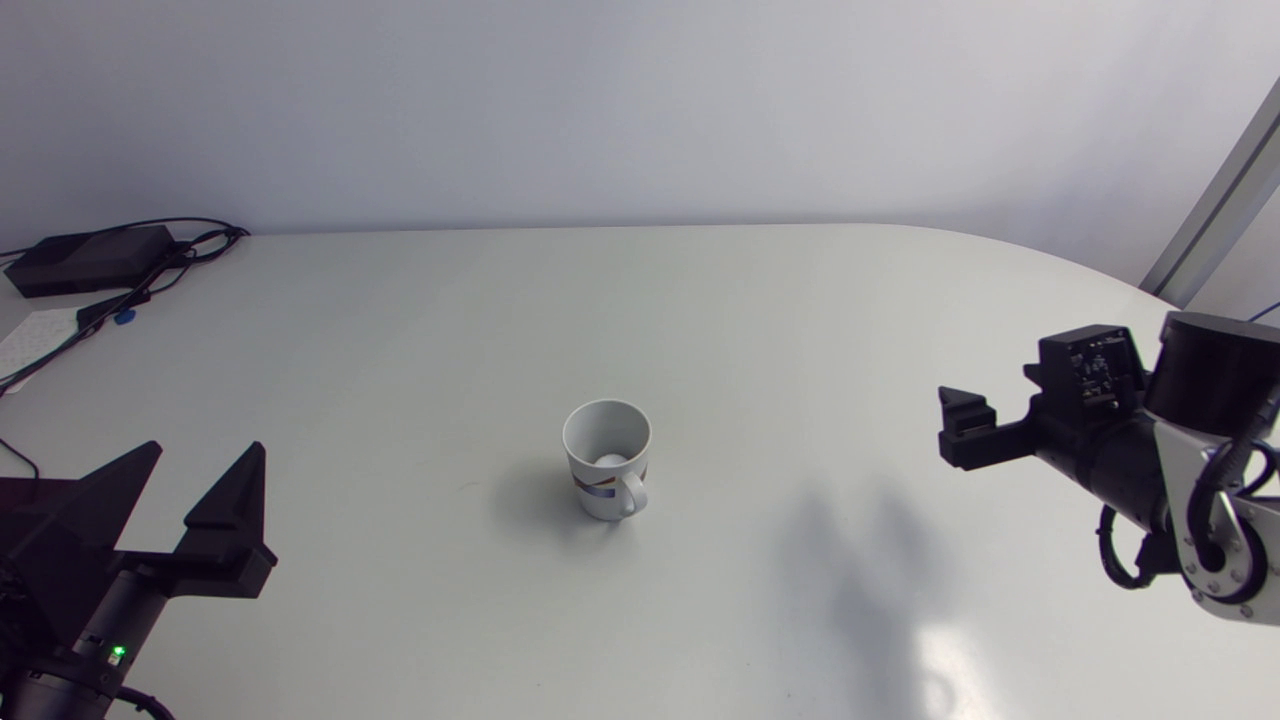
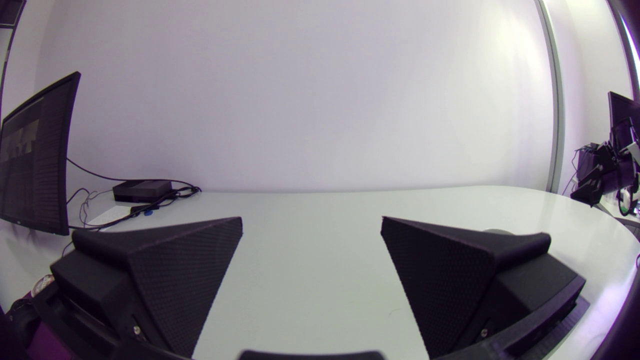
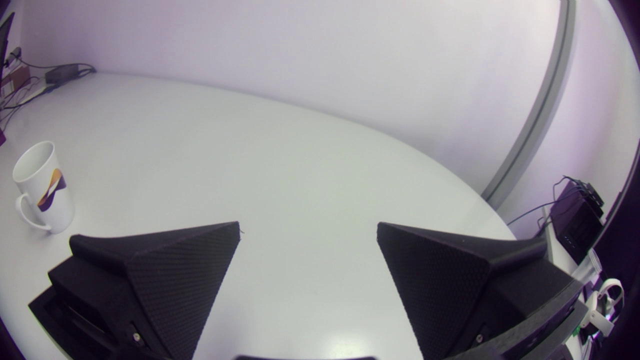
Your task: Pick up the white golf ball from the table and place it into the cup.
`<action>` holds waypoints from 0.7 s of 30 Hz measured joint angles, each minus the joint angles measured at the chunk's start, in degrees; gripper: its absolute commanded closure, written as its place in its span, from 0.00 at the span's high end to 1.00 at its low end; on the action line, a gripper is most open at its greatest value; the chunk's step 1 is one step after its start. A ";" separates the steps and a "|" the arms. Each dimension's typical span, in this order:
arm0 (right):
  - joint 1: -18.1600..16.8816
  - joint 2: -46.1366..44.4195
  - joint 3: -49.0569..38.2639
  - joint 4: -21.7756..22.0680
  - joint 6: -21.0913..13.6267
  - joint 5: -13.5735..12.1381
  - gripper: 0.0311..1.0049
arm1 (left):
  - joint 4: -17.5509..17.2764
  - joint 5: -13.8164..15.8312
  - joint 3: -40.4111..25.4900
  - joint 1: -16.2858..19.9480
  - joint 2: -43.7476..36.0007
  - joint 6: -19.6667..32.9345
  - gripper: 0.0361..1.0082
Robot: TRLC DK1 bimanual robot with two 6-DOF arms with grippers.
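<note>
A white cup [image 1: 607, 470] with a coloured band and a handle stands upright in the middle of the table. The white golf ball [image 1: 610, 460] lies inside it, at the bottom. My left gripper [image 1: 207, 447] is open and empty near the table's front left, well to the left of the cup. In the left wrist view its fingers [image 2: 311, 220] stand wide apart over bare table. My right gripper [image 1: 960, 425] hangs over the table's right side, far from the cup. It is open and empty [image 3: 308, 226], with the cup [image 3: 42, 190] off beside its finger.
A black box with cables [image 1: 90, 258] and a sheet of paper [image 1: 35, 335] lie at the table's far left corner. The table's far right edge [image 1: 1100, 272] curves round behind the right arm.
</note>
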 measured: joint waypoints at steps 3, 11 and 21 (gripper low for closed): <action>0.00 -4.96 -2.43 0.52 0.22 1.79 0.96 | 0.00 0.00 0.00 0.00 0.00 0.00 0.98; -0.77 -19.04 -10.12 -0.35 1.95 4.90 0.96 | 0.00 0.00 0.00 0.00 0.00 -0.02 0.98; -0.87 -43.50 -17.94 -12.00 2.58 6.23 0.96 | 0.00 0.00 0.00 0.00 0.00 0.00 0.98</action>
